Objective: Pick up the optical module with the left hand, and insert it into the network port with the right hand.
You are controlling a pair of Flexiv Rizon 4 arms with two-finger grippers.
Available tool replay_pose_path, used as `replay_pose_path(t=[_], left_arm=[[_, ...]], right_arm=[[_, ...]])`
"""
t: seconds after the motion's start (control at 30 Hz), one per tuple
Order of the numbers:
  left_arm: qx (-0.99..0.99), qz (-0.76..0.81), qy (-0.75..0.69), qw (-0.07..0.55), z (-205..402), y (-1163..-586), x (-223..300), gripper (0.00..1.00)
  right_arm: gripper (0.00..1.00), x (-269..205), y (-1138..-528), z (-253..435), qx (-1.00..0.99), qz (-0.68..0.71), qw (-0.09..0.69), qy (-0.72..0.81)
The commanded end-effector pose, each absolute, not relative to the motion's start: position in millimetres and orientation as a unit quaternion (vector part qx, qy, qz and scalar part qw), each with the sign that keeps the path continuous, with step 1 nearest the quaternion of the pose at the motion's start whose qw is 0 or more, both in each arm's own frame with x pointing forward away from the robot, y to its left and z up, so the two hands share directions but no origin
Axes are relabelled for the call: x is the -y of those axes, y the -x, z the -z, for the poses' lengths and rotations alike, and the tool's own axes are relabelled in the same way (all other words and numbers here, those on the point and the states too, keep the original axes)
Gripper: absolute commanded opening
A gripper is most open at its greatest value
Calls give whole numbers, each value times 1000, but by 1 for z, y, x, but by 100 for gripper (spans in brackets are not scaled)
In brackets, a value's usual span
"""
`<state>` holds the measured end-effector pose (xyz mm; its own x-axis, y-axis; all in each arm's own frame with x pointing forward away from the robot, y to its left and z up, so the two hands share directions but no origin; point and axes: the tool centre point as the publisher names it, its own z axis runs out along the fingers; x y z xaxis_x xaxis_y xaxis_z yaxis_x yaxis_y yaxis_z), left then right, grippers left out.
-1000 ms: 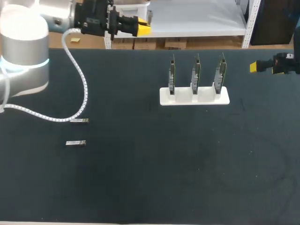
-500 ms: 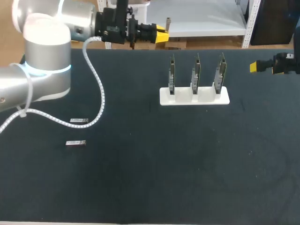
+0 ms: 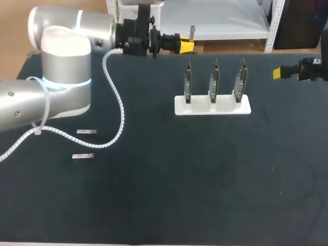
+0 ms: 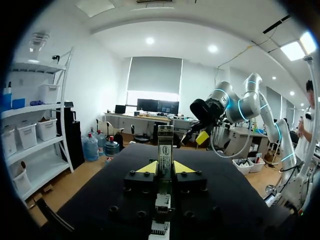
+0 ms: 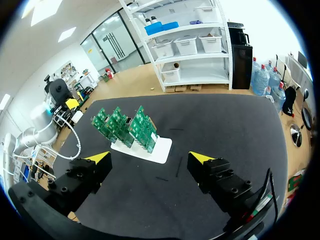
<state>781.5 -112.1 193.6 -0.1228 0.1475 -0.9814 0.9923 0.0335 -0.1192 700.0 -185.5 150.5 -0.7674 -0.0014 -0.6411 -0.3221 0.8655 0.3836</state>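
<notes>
— Optical module [image 4: 165, 145] stands upright, pinched in the left tool [image 4: 165, 168], above the far edge of the surface [image 3: 154, 195]!
— And the right tool [image 5: 150, 160]?
— Spread wide, holding nothing, out beside the boards [image 3: 214, 79] in their white stand [image 3: 212, 106].

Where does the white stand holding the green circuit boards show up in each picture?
Head view: white stand right of centre, toward the table's far edge.
Left wrist view: not in it.
Right wrist view: white stand just ahead of the right gripper.
Shared landmark: the right gripper, seen in all three.
</notes>
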Motion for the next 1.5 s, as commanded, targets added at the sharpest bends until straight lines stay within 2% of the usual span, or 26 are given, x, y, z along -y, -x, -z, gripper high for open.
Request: replay_pose_path(t=[0.03, 1.5], left_arm=[[-573, 490, -494, 434, -187, -782, 111, 0], [-584, 494, -478, 431, -157, -767, 111, 0]], right_arm=[[100, 185, -699, -151, -908, -242, 330, 88], [100, 185, -699, -151, -908, -242, 330, 88]])
